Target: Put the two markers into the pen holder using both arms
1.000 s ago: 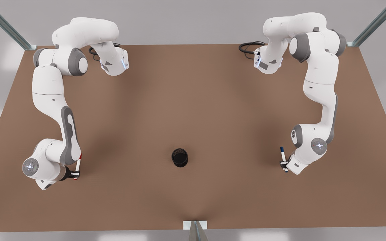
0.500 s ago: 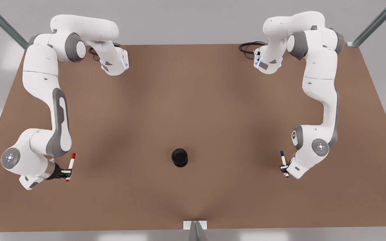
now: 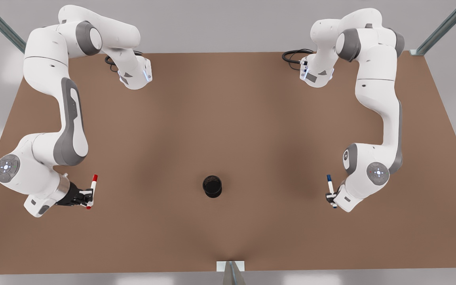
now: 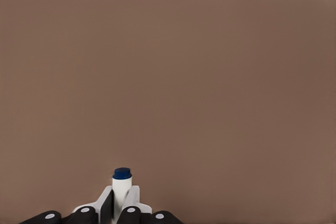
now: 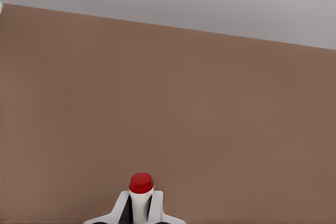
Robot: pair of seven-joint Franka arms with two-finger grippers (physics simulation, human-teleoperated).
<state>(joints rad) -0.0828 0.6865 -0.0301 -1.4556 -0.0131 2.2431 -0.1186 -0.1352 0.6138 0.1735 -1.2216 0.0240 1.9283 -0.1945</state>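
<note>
No readable writing anywhere; right gripper (image 3: 86,195) at the front view's left, clamped on the red-capped marker (image 3: 91,191), white barrel, red cap (image 5: 140,182); left gripper (image 3: 330,195) at the front view's right, clamped on the blue-capped marker (image 3: 331,189), dark blue cap (image 4: 122,173); black mesh-look pen holder (image 3: 212,186) upright on the brown table (image 3: 228,118), between both, well apart.

Left gripper (image 4: 121,209) clamped on the blue-capped marker (image 4: 122,188), fingers (image 4: 107,206) against its white barrel. Blue cap end pointing out over the brown table (image 4: 199,87).
</note>
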